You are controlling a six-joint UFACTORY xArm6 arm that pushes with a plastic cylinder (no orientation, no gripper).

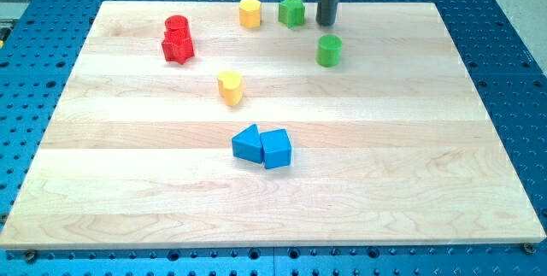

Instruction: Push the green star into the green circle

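No jaws on me: only straight dark rod, so nothing to spread or pinch. My tip [326, 23] at upper centre of frame, just right of green star [291, 10], small gap between. Green circle [329, 50] just below tip, apart from star. Yellow hexagon-like block [249, 12] left of star. Red blocks [178, 39] touching, upper left. Yellow block [230, 87] centre. Two blue blocks [262, 146] touching, below centre.

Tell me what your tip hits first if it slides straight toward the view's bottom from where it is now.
My tip sits just to the view's right of the green star. Sliding straight toward the view's bottom, it would likely meet the green circle first, directly below it with bare board between, though depth is hard to judge.
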